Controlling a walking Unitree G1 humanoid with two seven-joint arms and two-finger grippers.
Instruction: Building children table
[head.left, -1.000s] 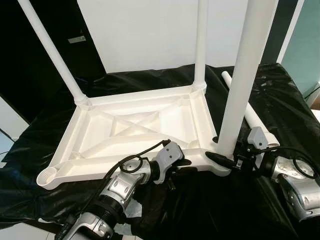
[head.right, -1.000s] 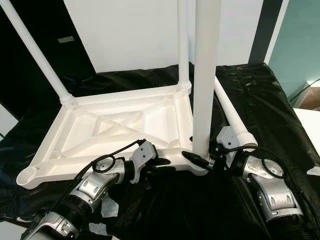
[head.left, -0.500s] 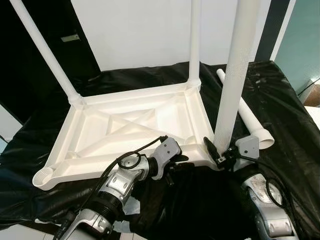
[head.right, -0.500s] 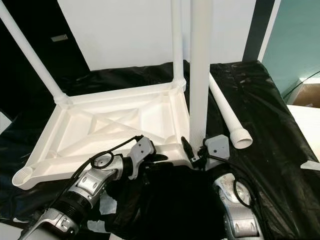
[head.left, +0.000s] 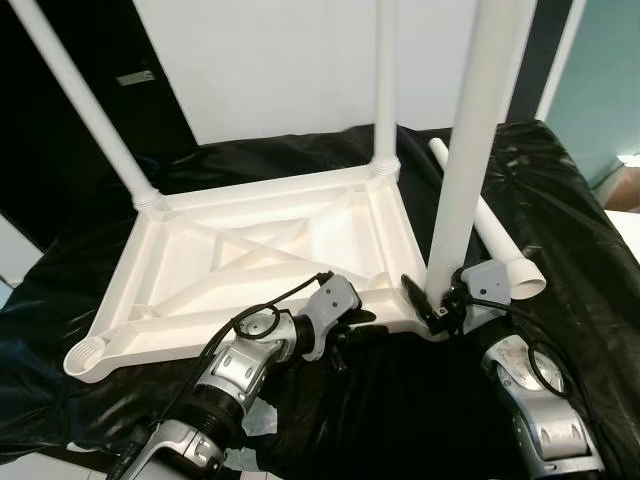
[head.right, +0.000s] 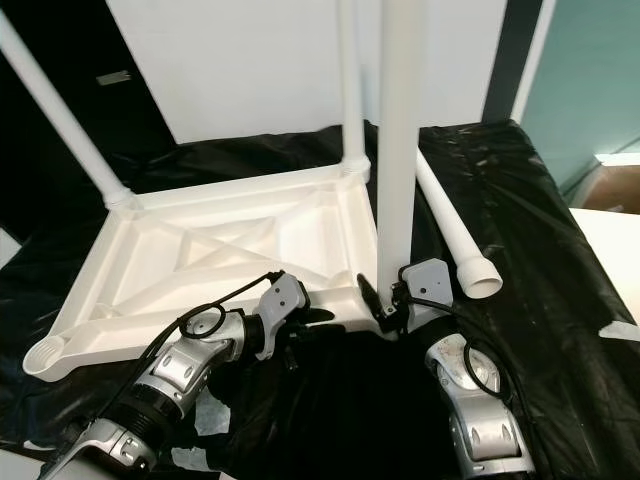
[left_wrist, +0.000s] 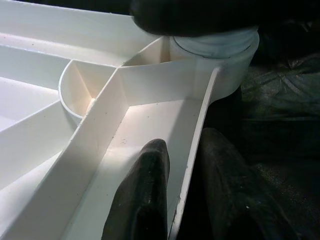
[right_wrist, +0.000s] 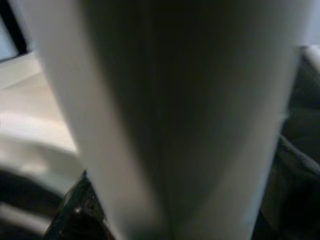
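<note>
The white plastic table top (head.left: 150, 330) lies upside down on black sheeting. Legs stand in its far left corner (head.left: 80, 105) and far right corner (head.left: 386, 80). A third leg (head.left: 460, 170) stands upright in the near right corner, and my right gripper (head.left: 432, 305) is shut on it just above the socket. That leg looms close in the right wrist view (right_wrist: 185, 120). My left gripper (head.left: 350, 325) is shut on the table top's near rim (left_wrist: 192, 150), one finger (left_wrist: 145, 195) inside the rim and one outside. The near left socket (head.left: 88, 355) stands open with no leg in it.
A loose white leg (head.left: 495, 240) lies on the black sheeting (head.left: 560, 200) to the right of the table top. A white wall panel (head.left: 280, 60) stands behind. Light floor shows at the near left and far right edges.
My right forearm has swung from the leg's right side round to its front, the gripper staying at the leg's base. The camera has shifted a little. The left gripper holds as before.
</note>
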